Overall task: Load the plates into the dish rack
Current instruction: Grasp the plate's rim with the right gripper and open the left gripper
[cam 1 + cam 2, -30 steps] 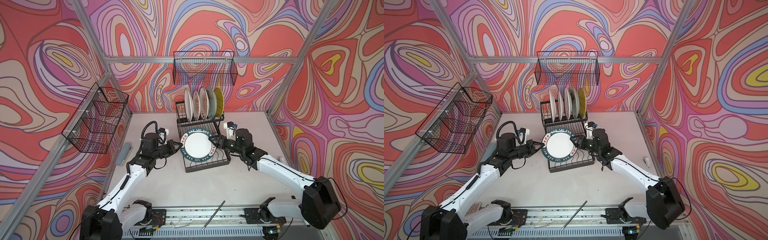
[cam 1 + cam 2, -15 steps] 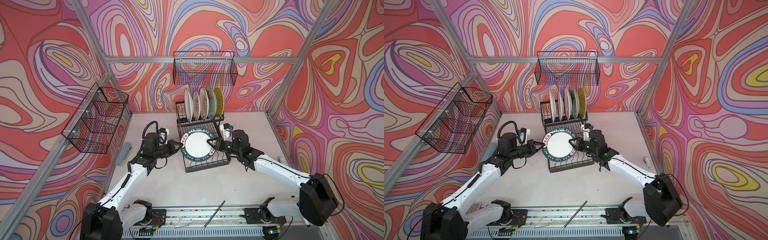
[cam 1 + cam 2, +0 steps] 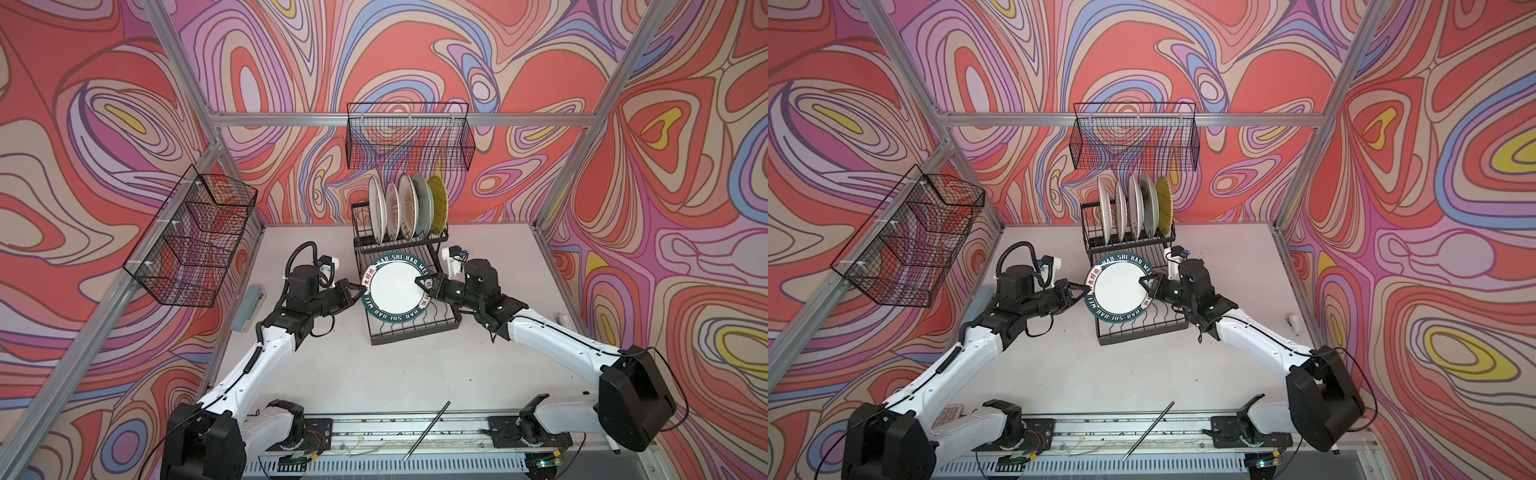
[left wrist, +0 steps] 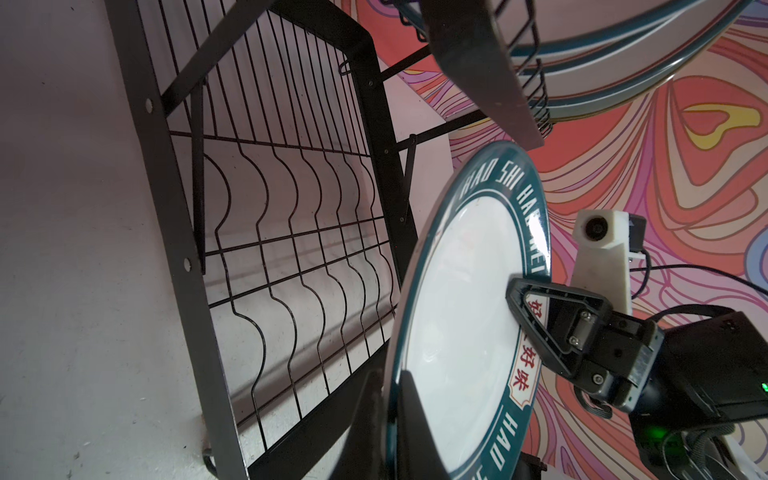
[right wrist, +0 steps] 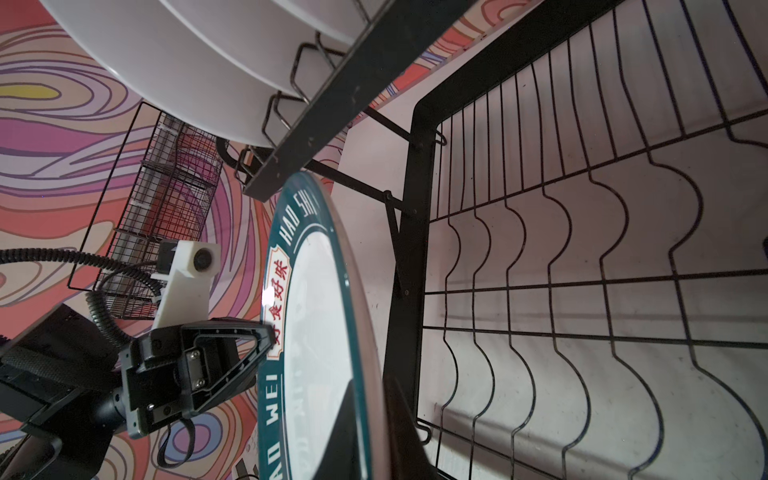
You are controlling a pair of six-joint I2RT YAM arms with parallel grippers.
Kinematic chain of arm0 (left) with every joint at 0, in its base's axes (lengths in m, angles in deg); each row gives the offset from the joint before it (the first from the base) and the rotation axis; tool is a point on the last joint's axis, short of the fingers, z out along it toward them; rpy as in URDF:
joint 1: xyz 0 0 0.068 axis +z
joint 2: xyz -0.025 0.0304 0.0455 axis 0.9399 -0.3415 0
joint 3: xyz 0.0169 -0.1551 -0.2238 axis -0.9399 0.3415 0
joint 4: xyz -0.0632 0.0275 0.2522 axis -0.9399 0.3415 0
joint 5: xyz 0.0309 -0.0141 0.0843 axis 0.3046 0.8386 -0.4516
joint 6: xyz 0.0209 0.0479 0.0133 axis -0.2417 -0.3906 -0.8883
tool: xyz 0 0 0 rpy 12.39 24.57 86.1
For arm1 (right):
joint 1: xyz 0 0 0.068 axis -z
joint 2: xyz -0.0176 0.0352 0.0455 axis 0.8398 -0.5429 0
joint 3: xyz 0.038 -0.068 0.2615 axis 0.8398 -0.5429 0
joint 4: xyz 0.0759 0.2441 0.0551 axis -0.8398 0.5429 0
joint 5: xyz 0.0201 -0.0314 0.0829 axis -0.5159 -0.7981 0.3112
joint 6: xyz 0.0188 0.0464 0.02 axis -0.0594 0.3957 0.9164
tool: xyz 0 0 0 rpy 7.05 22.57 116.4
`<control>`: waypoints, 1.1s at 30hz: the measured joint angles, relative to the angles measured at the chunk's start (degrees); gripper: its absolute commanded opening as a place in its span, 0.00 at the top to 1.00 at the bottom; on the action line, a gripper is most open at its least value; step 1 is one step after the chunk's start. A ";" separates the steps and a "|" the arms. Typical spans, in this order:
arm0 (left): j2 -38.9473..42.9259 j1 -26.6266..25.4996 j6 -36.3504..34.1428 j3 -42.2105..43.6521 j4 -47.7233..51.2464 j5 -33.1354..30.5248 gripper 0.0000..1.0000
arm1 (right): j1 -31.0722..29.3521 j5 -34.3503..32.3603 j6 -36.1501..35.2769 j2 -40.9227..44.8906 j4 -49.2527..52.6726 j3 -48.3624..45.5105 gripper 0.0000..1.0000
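Swirling red-and-purple walls [image 3: 415, 62] enclosing a scuffed white tabletop [image 3: 415, 374], aluminium framing [image 3: 291, 119]

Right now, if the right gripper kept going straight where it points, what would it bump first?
The right gripper is pinching the lettered plate by its rim. Pushing on would likely shove that plate into the left gripper, which holds the opposite rim.

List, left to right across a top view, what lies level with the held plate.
Black wire-mesh basket on the side wall, left gripper, round white plate with dark lettered rim, right gripper.
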 measured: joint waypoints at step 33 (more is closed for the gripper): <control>3.58 -0.31 -7.15 -5.16 16.55 -11.41 0.67 | -1.03 -4.61 -8.66 8.24 8.13 -0.13 1.00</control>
